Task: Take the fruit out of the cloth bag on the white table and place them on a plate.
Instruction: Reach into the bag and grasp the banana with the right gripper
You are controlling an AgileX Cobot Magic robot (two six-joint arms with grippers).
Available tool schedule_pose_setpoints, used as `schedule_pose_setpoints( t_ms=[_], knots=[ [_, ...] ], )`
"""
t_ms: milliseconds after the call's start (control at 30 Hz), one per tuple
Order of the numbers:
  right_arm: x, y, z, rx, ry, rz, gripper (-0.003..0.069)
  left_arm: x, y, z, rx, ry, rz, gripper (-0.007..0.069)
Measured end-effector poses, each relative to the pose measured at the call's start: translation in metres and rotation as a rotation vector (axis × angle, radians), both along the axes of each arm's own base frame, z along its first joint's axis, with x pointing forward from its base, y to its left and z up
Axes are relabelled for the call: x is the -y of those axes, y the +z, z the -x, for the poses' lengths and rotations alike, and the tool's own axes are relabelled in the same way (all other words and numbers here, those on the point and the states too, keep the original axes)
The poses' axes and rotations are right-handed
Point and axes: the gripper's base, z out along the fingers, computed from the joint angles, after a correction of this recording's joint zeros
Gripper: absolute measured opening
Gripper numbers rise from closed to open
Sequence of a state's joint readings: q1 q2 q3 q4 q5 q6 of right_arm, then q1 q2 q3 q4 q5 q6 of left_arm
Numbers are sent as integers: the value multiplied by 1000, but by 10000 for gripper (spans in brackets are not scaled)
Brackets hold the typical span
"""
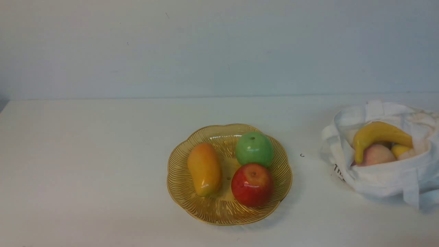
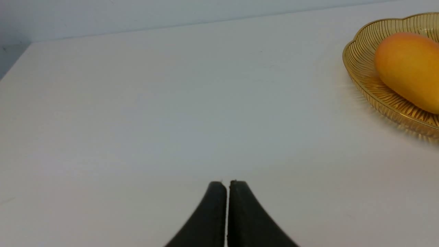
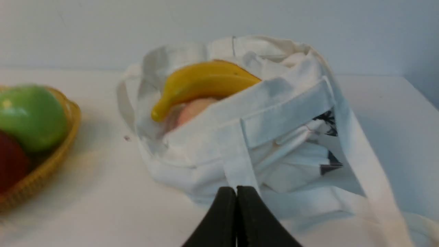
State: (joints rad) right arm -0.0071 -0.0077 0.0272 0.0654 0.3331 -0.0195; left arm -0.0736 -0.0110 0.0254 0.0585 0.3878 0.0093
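Mango (image 1: 205,169), green apple (image 1: 254,149) and red apple (image 1: 252,185) are plated; banana (image 1: 380,132), peach (image 1: 377,155) still bagged at three o'clock; both grippers' fingers (image 2: 214,206) (image 3: 221,209) closed, nothing gripped.

The kind of place cannot be told for sure. A plain white worktop (image 1: 103,154) runs back to a bare, pale wall (image 1: 219,48) with a few faint marks. Beyond the worktop's far left corner lies a small grey-blue patch, too little to identify. The robot's dark end effector (image 2: 227,185) suggests a robot test setup.
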Motion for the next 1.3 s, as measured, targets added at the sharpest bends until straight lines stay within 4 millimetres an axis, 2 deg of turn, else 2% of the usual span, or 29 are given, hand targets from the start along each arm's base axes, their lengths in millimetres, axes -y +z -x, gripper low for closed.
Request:
schedule_pose_setpoints(
  t_ms=[67, 100, 133, 200, 300, 600, 633, 667, 800, 867, 900, 967, 1033, 1100, 1167, 1300],
  knots=[
    [-1, 7, -1, 87, -9, -183, -11, 0, 0, 0, 0, 0, 0, -8],
    [-1, 8, -1, 98, -10, -204, -11, 0, 0, 0, 0, 0, 0, -8],
    [0, 17, -1, 190, -23, -378, -11, 0, 0, 0, 0, 0, 0, -8],
    [3, 26, -1, 291, -48, -601, -11, 0, 0, 0, 0, 0, 0, -8],
    [8, 31, 0, 368, -76, -775, -11, 0, 0, 0, 0, 0, 0, -8],
    [19, 40, 4, 520, -140, -979, -11, 0, 0, 0, 0, 0, 0, -8],
    [19, 40, 4, 520, -140, -979, -11, 0, 0, 0, 0, 0, 0, -8],
    [17, 48, 5, 516, -116, -961, -11, 0, 0, 0, 0, 0, 0, -8],
    [3, 94, 12, 440, 11, -760, -11, 0, 0, 0, 0, 0, 0, -8],
    [-4, 117, 6, 317, 49, -621, -11, 0, 0, 0, 0, 0, 0, -8],
    [-9, 127, -2, 191, 70, -537, -11, 0, 0, 0, 0, 0, 0, -8],
    [-12, 136, -12, 72, 79, -451, -11, 0, 0, 0, 0, 0, 0, -8],
    [-13, 148, -41, -192, 79, -274, -11, 0, 0, 0, 0, 0, 0, -8],
    [-12, 145, -63, -365, 72, -197, -11, 0, 0, 0, 0, 0, 0, -8],
    [-10, 145, -93, -544, 69, -142, -11, 0, 0, 0, 0, 0, 0, -8],
    [-14, 140, -144, -705, 127, -73, -11, 0, 0, 0, 0, 0, 0, -8]
  ],
)
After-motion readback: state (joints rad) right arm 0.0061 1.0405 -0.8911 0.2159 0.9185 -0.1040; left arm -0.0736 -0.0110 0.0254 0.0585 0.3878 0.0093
